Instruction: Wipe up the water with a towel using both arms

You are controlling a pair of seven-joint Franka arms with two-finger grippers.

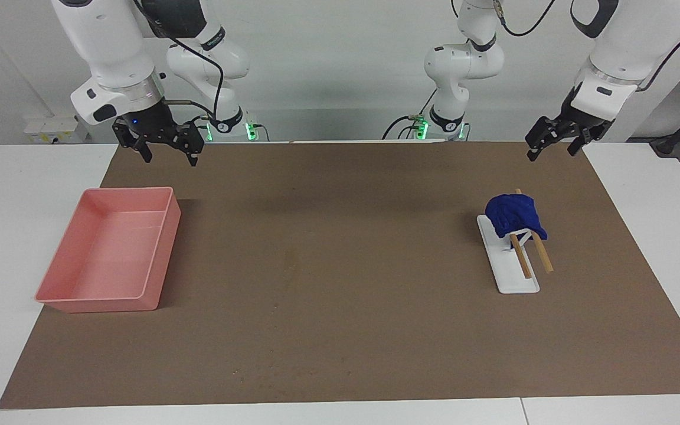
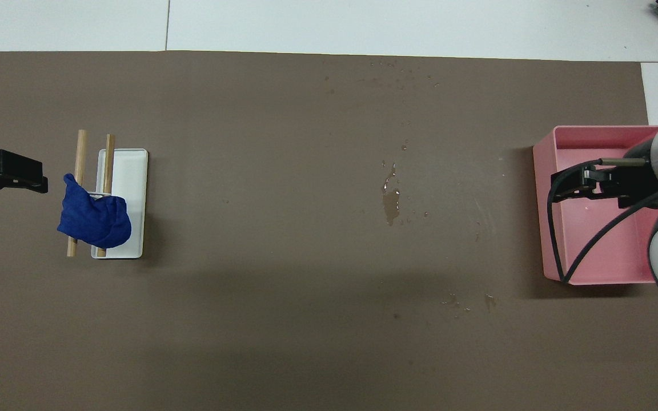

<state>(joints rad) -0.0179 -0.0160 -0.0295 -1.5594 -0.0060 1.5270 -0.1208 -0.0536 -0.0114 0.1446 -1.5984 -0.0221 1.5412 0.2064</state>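
Left claw (image 1: 555, 144) hangs open and empty, up by the towel (image 1: 514, 215); right claw (image 1: 166, 147) likewise, well away. Towel sits bunched on two rods (image 1: 532, 257): a snagged lift could tip them.

White table (image 1: 33, 177), brown mat (image 1: 340, 248), pale wall (image 1: 340, 71)

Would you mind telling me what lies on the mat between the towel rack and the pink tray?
Only a small water puddle and scattered droplets, seen in the overhead view, between the towel and the pink tray.
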